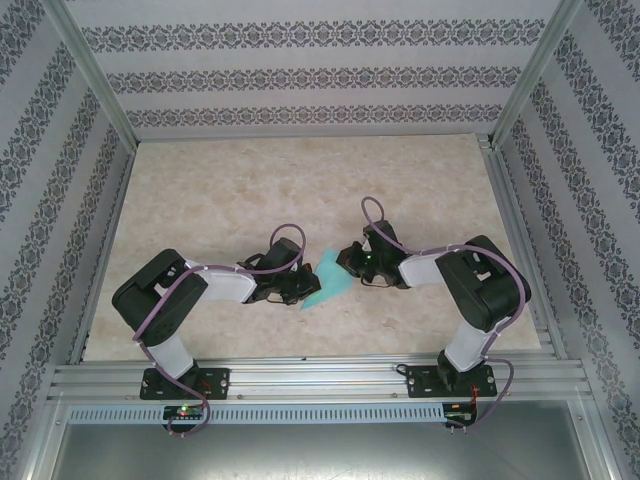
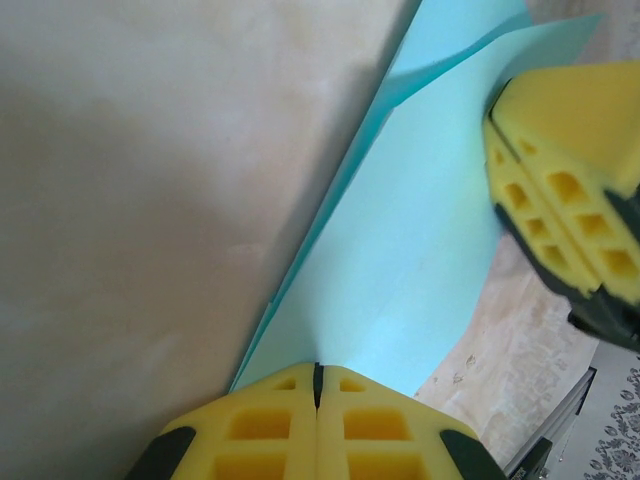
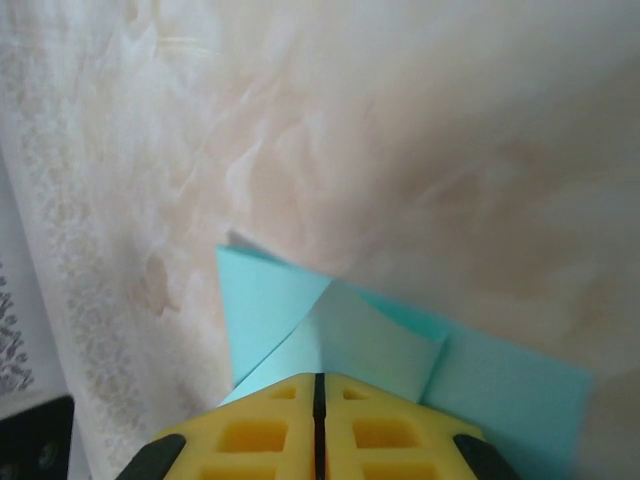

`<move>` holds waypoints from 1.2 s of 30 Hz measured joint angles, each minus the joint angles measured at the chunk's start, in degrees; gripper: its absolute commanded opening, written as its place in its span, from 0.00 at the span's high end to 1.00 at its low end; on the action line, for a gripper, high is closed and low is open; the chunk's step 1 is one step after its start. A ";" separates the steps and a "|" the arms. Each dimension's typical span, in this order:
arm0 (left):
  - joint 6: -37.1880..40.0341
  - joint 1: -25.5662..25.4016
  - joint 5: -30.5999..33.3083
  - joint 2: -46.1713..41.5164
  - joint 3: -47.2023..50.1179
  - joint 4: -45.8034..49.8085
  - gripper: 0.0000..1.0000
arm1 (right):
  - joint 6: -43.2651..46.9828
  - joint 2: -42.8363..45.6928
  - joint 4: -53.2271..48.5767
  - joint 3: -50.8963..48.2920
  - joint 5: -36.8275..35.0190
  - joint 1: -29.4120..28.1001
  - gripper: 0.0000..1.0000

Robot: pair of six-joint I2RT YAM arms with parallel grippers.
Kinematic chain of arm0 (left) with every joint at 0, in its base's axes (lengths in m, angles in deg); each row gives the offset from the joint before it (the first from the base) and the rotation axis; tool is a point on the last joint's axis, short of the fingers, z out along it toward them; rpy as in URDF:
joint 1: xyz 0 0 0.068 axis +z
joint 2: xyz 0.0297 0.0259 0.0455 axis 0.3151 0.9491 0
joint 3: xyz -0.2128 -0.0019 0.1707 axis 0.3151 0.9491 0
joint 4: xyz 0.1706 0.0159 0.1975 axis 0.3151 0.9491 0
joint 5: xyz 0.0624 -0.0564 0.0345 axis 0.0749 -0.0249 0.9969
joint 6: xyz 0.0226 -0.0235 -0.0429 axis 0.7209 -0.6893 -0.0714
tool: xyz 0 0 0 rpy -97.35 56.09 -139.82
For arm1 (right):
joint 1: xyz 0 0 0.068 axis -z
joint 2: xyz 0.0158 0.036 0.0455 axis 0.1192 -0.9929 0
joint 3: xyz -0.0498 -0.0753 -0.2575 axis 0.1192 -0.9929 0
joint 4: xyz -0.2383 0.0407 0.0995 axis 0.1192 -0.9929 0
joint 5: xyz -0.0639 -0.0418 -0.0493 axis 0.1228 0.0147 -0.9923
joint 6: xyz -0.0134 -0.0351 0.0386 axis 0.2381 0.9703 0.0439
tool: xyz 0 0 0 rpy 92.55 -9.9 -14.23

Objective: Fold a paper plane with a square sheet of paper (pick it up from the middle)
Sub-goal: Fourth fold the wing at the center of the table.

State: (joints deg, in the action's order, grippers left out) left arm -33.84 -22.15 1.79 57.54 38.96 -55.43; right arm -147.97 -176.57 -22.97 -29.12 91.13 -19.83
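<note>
Count: folded teal paper, 1 piece. Arms, 2. Grippers, 2: left gripper at paper's 8 o'clock, right gripper at 2 o'clock. Table, 1.

The paper was light blue-green all over, with no marks on it. The left claw had bright yellow pads with black behind them. The right claw was yellow and black too. Past the tips of both claws, the table was a pale sandy colour with soft cloudy swirls, like marble. Behind the claws, the arms were white and black, with purple wires looping along them. Far beyond the claws, the walls were white with grey bands of little flower shapes. The rail behind the arms was shiny silver.
</note>
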 measured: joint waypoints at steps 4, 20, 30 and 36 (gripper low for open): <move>0.02 0.00 -0.04 0.04 0.04 -0.09 1.00 | 0.42 0.55 -2.73 0.79 -0.87 2.23 0.90; 0.24 0.00 -0.15 0.04 0.52 -1.09 1.00 | 7.26 8.31 -19.69 6.54 -6.40 6.12 0.88; 0.46 0.00 -0.20 0.04 0.50 -1.09 1.00 | 4.13 4.96 -13.70 6.62 -1.77 -1.79 0.90; 0.72 0.00 -0.22 0.04 0.46 -1.09 1.00 | 2.91 -0.79 -11.17 6.62 -0.98 -2.71 0.91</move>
State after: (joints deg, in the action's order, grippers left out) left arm -33.12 -22.15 1.58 57.59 39.42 -56.52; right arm -145.06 -177.36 -34.14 -22.50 90.15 -22.54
